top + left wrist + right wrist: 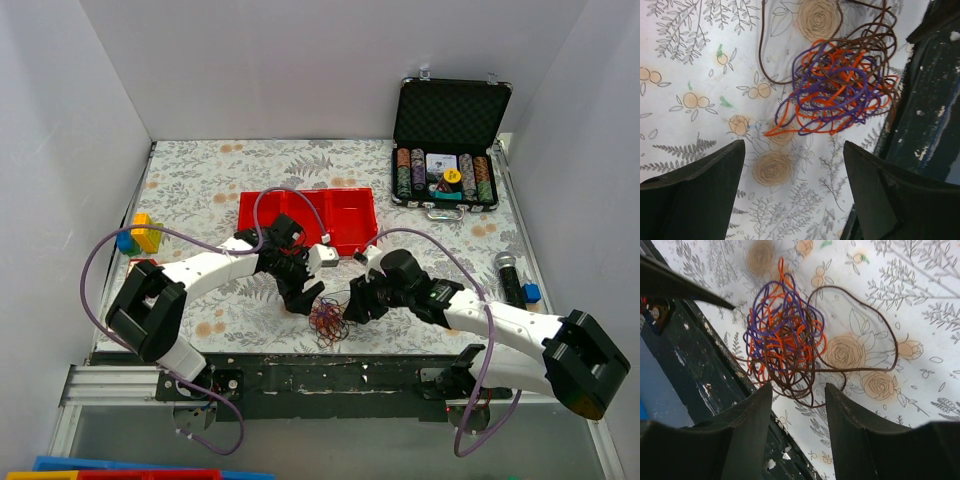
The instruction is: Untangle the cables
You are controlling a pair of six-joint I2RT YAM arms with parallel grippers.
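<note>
The cables (327,320) are a small tangle of thin orange, purple and dark brown wires on the flowered cloth near the table's front edge. They fill the upper part of the left wrist view (840,85) and the middle of the right wrist view (785,345). My left gripper (303,297) is open and empty, just left of and above the bundle. My right gripper (356,304) is open and empty, close on the bundle's right; the lowest brown loops hang just beyond its fingertips (760,395).
A red bin (306,220) stands behind the arms. An open black case of poker chips (447,170) is at the back right. Coloured blocks (140,235) lie at the left edge, a black microphone (508,272) at the right. The dark front rail (330,372) runs just below the bundle.
</note>
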